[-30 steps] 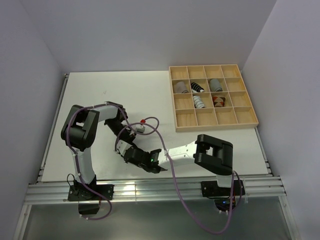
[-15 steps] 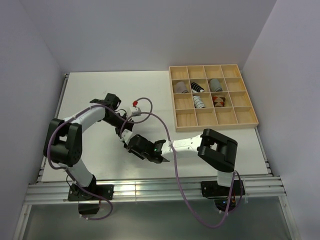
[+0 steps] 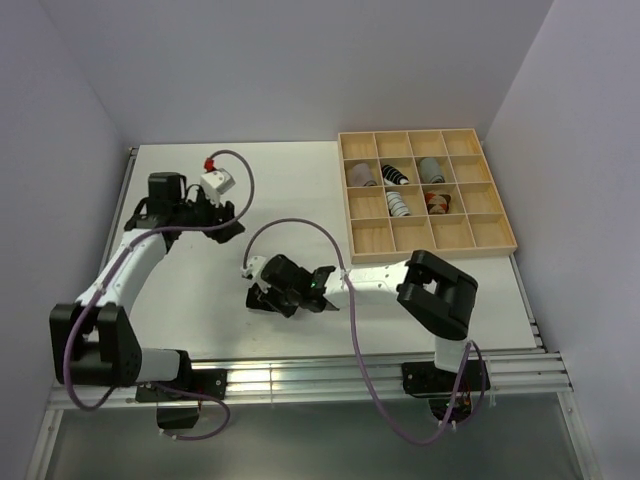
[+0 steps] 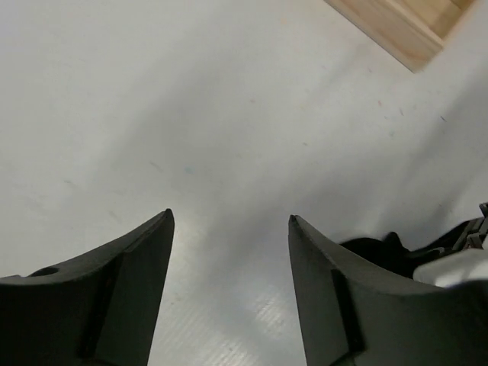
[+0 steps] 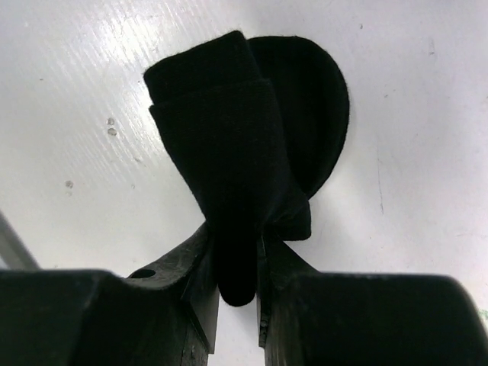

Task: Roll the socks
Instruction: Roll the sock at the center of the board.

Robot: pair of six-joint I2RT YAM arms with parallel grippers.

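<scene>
- Left gripper [image 4: 229, 293]: we see the jaws standing wide apart over the bare table [image 3: 285, 180], with nothing between them. In the top view it sits over the far left part of the table, well apart from the right gripper.
- Right gripper [image 5: 238, 286]: the jaws are narrow and pinch one end of a black sock [image 5: 240, 152].
- Black sock: we see a thick folded band running away from the fingers [image 5: 191, 263]. A rounded flap spreads behind it to the right, and appears to lie flat on the table. In the top view it is near the middle of the table, towards the near edge and left of the tray's near corner. There it is too dark for us to tell from the gripper.
- Tray [image 3: 430, 254]: a wooden grid at the far right of the table, holding five rolled socks, one to a cell.
- Second row from the back, left to right: a grey sock [image 3: 362, 175], a striped black sock [image 3: 394, 174] and a second grey sock [image 3: 430, 168].
- Third row: a white sock [image 3: 398, 203] in the second cell and a brown sock [image 3: 436, 202] in the third.
</scene>
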